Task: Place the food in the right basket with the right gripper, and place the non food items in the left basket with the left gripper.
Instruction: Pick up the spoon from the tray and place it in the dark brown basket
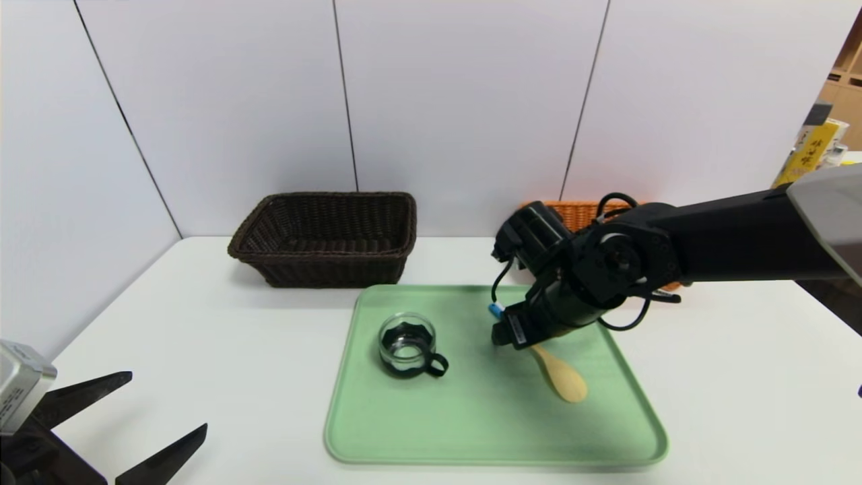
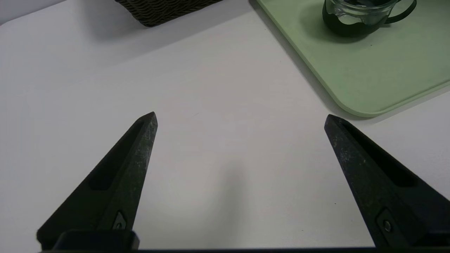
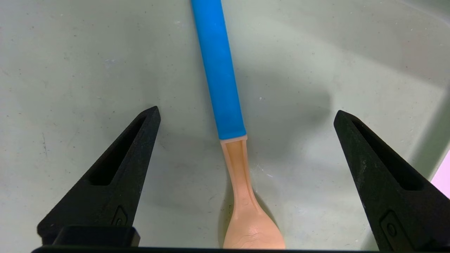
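Hovering wide open and empty, right hand (image 3: 246, 112) straddles spoon (image 3: 225, 105), mostly hidden from head view.

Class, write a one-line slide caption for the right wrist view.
Open right hand poised over the blue-handled spoon lying on the green tray.

On the desk (image 1: 202, 323), cup (image 1: 406, 345) and spoon (image 1: 559, 374) lie on the tray (image 1: 485, 431), cup left; both baskets (image 1: 326, 236) (image 1: 579, 212) stand behind.

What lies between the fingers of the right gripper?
The spoon on the green tray, untouched, shown in the right wrist view.
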Robot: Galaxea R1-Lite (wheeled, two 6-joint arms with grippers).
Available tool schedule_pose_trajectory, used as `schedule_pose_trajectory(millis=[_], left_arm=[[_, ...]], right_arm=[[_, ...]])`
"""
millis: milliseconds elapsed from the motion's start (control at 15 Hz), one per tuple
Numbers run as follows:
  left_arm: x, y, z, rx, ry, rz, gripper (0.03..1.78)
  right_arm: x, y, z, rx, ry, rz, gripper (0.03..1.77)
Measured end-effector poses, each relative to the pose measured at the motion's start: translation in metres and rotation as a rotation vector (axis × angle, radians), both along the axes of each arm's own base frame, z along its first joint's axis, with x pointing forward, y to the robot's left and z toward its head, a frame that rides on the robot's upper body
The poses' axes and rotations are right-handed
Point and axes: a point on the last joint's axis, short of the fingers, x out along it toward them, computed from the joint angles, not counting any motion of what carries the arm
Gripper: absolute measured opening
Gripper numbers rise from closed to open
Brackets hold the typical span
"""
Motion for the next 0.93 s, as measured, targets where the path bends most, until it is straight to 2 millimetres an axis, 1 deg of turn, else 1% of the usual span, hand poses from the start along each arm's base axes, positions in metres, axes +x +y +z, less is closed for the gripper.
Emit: schedule_pose_trajectory(millis=[133,267,400,467,600,667,733,933], left_arm=[[0.0001,0.0000,0.0000,0.000,0.000,-0.001,1.69],[0.0001,-0.0001,0.0000,0.000,0.000,-0.001,1.69],[0.0001,0.0000,0.0000,0.000,0.001,0.000,1.69],[0.0001,0.0000,0.0000,0.000,0.000,0.000,1.69],[0.0002,-0.0001,0.0004,-0.001,-0.001,-0.001,1.69],[0.0004,-0.0001,0.0007,-0.001,-0.002,0.000,1.69],[0.0004,-0.0001,0.0008,-0.001,-0.002,0.000,1.69],[0.0004,-0.0001,0.0008,-0.001,-0.002,0.000,1.69]], right_arm=[[0.0001,-0.0001,-0.0012,-0.002,0.003,0.000,1.70],[-0.0002,0.0002,-0.0022,-0.004,0.007,0.002,1.36],[0.0000,-0.0002,-0.0027,-0.006,0.009,0.000,1.08],[0.0000,-0.0002,-0.0029,-0.008,0.009,0.000,0.97],[-0.0001,0.0000,-0.0031,-0.009,0.009,0.001,0.79],[-0.0002,0.0000,-0.0032,-0.009,0.010,0.001,0.58],[0.0000,-0.0001,-0.0031,-0.010,0.008,-0.001,0.13],[-0.0004,-0.0002,-0.0021,-0.009,0.006,0.000,0.15]])
